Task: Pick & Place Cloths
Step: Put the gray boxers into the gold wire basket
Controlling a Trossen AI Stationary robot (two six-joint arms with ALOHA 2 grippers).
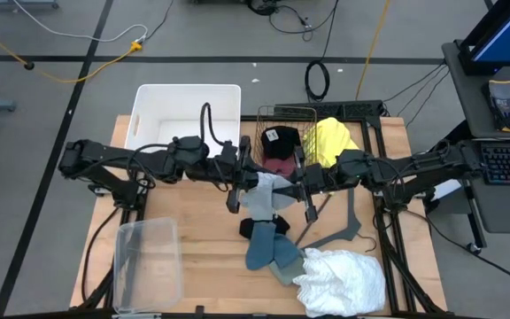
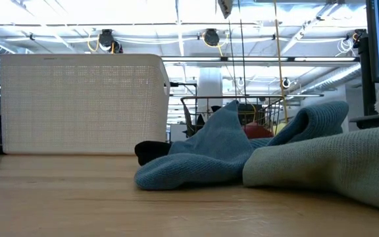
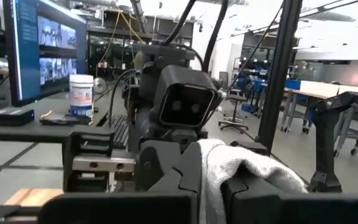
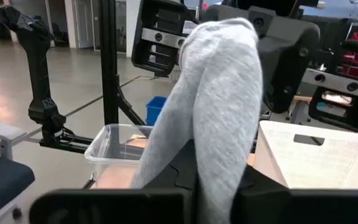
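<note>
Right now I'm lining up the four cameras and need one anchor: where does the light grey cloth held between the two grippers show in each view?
High view: light grey cloth at table centre, between both grippers.
Low view: just its lower tip, at the top edge right of centre.
Left wrist view: draped between that gripper's fingers.
Right wrist view: hanging mid-picture.
Shared landmark: the white bin, also in the low view and right wrist view.

Pale grey cloth (image 1: 262, 193) between dark arms; blue-grey ones (image 1: 268, 246) on the tan wood table (image 1: 202, 266). Frilly white cloth (image 1: 342, 279), yellow cloth (image 1: 333, 140), white bin (image 1: 184, 111), clear tub (image 1: 145, 261).
</note>
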